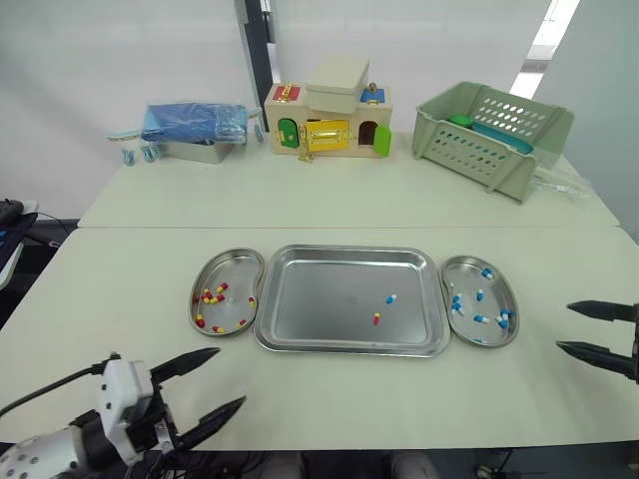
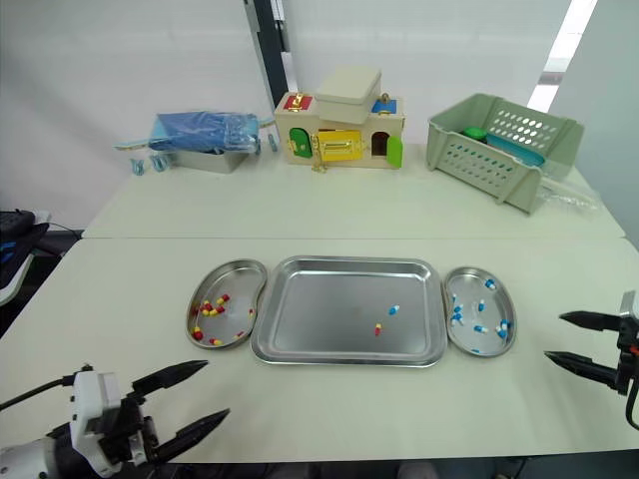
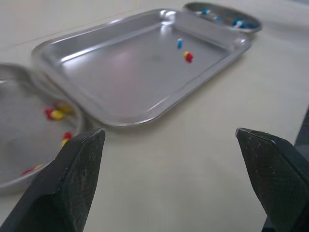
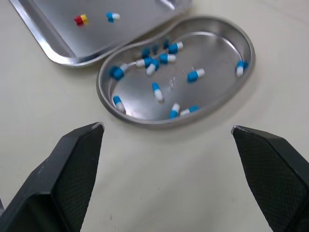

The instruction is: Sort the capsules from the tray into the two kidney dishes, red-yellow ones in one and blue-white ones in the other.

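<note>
L gripper [image 1: 229, 376], R gripper [image 1: 564, 327] spread, empty; capsules [image 1: 390, 298] in tray [image 1: 319, 299], close together.

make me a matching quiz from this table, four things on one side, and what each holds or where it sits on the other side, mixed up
Column one:
1. steel kidney dish on the robot's left
2. steel kidney dish on the robot's right
3. rectangular steel tray
4. pale green perforated plastic basket

Column two:
A. holds a single red-yellow capsule and a single blue-white capsule
B. holds several blue-white capsules
C. stands at the far side of the table, on the robot's right
D. holds several red-yellow capsules

Pairs: 1-D, 2-B, 3-A, 4-C
</note>
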